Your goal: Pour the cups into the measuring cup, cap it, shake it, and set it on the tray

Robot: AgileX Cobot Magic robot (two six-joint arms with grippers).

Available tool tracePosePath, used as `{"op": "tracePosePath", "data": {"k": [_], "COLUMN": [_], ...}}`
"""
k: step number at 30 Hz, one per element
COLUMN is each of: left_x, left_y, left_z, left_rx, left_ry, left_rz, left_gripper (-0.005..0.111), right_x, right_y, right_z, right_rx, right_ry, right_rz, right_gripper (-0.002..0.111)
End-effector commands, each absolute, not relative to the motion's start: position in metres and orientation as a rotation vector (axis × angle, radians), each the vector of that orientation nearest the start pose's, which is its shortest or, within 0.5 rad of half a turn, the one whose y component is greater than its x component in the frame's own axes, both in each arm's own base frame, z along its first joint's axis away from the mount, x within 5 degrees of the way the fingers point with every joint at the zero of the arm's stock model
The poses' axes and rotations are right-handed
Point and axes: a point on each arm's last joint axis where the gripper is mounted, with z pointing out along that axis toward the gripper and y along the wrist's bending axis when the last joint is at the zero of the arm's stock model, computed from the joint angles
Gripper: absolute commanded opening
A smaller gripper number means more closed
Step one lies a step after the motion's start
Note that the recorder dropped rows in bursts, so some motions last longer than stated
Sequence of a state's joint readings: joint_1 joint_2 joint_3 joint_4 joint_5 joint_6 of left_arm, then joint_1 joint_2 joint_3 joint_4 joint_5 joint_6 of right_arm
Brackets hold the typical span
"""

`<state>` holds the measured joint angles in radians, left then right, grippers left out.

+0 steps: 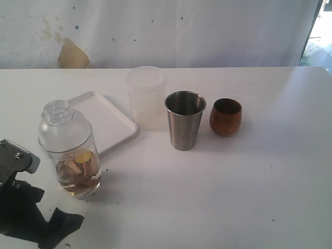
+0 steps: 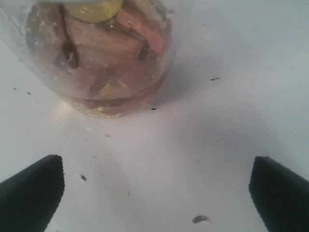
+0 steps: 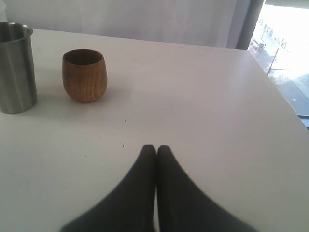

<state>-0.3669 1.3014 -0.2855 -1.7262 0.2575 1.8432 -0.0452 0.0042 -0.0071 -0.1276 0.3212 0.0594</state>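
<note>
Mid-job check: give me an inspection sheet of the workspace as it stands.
Surface: white table, dark specks.
Job's things: measuring cup upright, domed top fitted, brown pieces inside, on the table beside the tray, not on it; steel tumbler and wooden cup upright, apart.
Clutter: frosted cylinder between tray and tumbler.
Grippers: left gripper, fingers open, off the measuring cup; right gripper, fingers shut, empty.
Cables: nothing seen.
Surroundings: stained white backdrop; window.

We see the clear measuring cup (image 2: 104, 58) standing on the white table (image 2: 231, 111) | brown chunks (image 2: 111, 43) and a yellow bit (image 2: 94, 7) in its base | our left gripper (image 2: 157, 164) spread wide, black fingers (image 2: 34, 193) clear of the cup | dark specks on the table
</note>
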Motion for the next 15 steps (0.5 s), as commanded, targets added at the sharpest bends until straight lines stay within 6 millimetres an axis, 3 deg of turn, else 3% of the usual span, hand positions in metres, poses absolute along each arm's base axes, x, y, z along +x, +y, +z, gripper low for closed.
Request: {"op": "tracePosePath", "data": {"k": [1, 7, 15], "left_x": [0.181, 0.192, 0.194], "left_y": [-0.094, -0.104, -0.101], "left_z": [0.157, 0.172, 0.171], "left_rx": [0.625, 0.603, 0.623], "left_ry": [2.361, 2.3, 2.299], "left_rz": [-0.439, -0.521, -0.46], "left_gripper": [0.105, 0.105, 0.105], "right_x": [0.054, 0.054, 0.054], "right_y": [-0.006, -0.006, -0.006], "right_z": [0.185, 0.185, 0.185], "right_rx": [0.011, 0.011, 0.011], "right_ry": [1.796, 1.796, 1.796], "right_rz": [-0.108, -0.108, -0.108], "right_gripper": [0.0, 0.0, 0.0]}}
